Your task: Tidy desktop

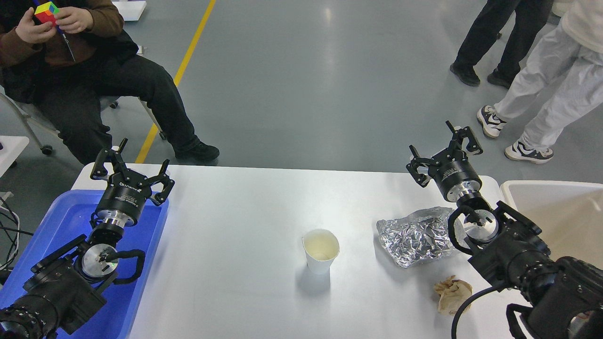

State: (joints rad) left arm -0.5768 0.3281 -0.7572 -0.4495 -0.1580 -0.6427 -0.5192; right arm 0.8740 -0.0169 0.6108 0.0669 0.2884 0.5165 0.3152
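Desktop (245, 207) fills the lower centre of the frame, white, three loose items on it; paper cup (321, 249) upright at centre, mouth up, apparently empty; crumpled foil (417, 235) right of the cup, well apart from it; crumpled brown paper (452, 294) below the foil, toward the lower right. Blue tray (61, 216) at the desktop's left edge, cream bin (556, 207) at its right edge; judged as drop points flanking the work area, so each arm has a container on its own side. Left gripper (132, 168) hangs over the tray's upper end, fingers spread, holding nothing; right gripper (445, 153) near the desktop's far right edge above the foil, fingers likewise spread, empty. Judged: nothing cleared yet; foil lies closest to the right gripper, so a likely first pick. Bystanders at upper left and upper right, off the table.
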